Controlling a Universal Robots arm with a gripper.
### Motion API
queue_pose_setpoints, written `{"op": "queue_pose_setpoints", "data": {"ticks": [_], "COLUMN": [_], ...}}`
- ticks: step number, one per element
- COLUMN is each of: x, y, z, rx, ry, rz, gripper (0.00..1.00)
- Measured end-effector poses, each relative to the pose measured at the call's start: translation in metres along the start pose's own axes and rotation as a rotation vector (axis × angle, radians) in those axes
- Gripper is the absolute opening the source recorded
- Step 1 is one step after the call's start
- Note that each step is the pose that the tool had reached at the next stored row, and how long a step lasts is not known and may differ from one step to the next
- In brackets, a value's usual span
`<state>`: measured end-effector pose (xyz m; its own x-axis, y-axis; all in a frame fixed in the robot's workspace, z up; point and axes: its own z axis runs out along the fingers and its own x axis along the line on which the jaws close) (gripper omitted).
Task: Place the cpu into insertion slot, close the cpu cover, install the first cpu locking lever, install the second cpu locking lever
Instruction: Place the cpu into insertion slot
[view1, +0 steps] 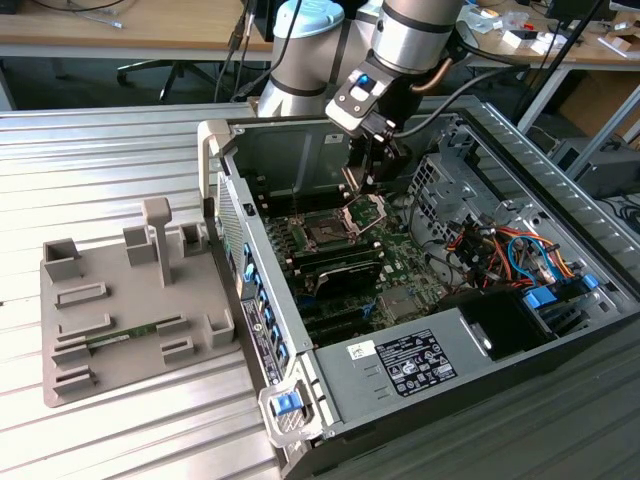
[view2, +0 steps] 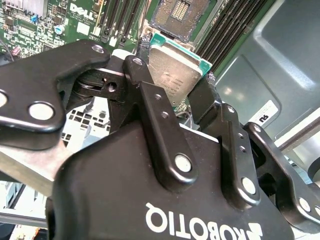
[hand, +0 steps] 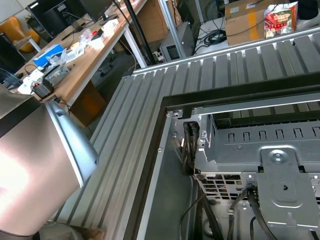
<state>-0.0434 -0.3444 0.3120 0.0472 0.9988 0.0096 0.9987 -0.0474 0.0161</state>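
In the second wrist view my gripper (view2: 174, 79) is shut on the cpu (view2: 172, 62), a small square chip with a silvery top and a green edge, pinched between two black fingers (view2: 150, 95). The insertion slot (view2: 177, 14) lies just beyond the chip, a dark square socket with a metal rim, with nothing in it. In the exterior view the gripper (view1: 375, 170) hangs inside the open computer case, a little above and to the exterior view's right of the insertion slot (view1: 325, 231). The cpu cover (view1: 366, 211) stands tilted up at the slot's right side in the exterior view.
Long black memory slots (view2: 227, 30) flank the socket on the green motherboard (view1: 400, 265). Bundled cables (view1: 490, 250) and a drive cage fill the case's right. A grey fixture tray (view1: 130, 300) sits on the ribbed metal table (view1: 100, 150). The case wall (hand: 165, 165) runs beside the arm.
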Motion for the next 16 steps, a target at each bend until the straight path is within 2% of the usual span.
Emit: {"op": "queue_pose_setpoints", "data": {"ticks": [6, 16], "x": [0.0, -0.0001], "y": [-0.0004, -0.0005], "z": [0.0025, 0.0058], "rx": [0.0002, 0.0002], "ry": [0.0002, 0.0001], "rz": [-0.017, -0.018], "gripper": [0.54, 0.54]}}
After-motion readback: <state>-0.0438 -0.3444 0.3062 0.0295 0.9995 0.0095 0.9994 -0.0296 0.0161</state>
